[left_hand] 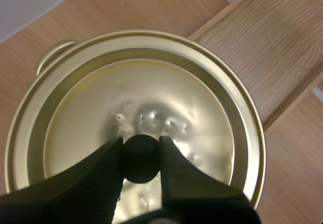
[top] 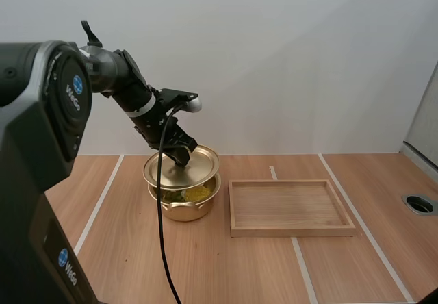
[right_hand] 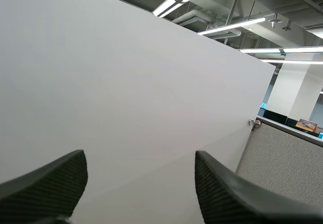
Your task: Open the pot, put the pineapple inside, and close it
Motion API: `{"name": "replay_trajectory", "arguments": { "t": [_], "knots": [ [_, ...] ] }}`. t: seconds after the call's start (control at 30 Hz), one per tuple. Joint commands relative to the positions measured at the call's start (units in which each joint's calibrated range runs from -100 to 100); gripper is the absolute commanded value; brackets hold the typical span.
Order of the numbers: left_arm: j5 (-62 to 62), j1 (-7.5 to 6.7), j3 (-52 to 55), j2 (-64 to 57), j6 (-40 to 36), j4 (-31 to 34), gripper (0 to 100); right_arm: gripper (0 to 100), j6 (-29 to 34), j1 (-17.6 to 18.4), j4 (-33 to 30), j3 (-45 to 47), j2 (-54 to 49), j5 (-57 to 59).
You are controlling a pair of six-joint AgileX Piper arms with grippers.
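A gold pot (top: pixel 183 208) stands on the table left of centre, and the yellow pineapple (top: pixel 194 193) lies inside it, seen through a gap under the lid. The gold lid (top: pixel 198 163) hangs slightly above the pot's rim. My left gripper (top: pixel 181 156) is shut on the lid's black knob. The left wrist view looks straight down on the lid (left_hand: pixel 151 93), with the knob (left_hand: pixel 140 159) pinched between my left gripper's (left_hand: pixel 140 153) fingers; one pot handle (left_hand: pixel 53 55) pokes out beyond the lid. My right gripper (right_hand: pixel 139 166) is open, with a plain white wall beyond it.
A wooden tray (top: pixel 291 232) lies just right of the pot, close to its side; its corner (left_hand: pixel 272 42) appears past the lid's edge. White tape lines cross the wooden table. A round hole (top: pixel 419 204) sits at the table's far right.
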Motion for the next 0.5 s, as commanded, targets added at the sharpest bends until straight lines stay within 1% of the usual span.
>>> {"name": "replay_trajectory", "arguments": {
  "t": [0.0,0.3,0.47],
  "knots": [
    [-0.8,0.07,0.1,1.1,2.3,-1.8,0,100,-0.1,-0.1,-0.8,-0.2,-0.7,0.3],
    [-0.7,0.07,1.8,4.4,4.4,-1.8,0,100,-0.1,-0.1,-0.8,-0.2,-0.7,0.3],
    [-6.2,0.07,2.4,4.5,4.4,-1.9,0,100,-0.1,-0.1,-0.8,-0.2,-0.7,0.3]
  ]
}}
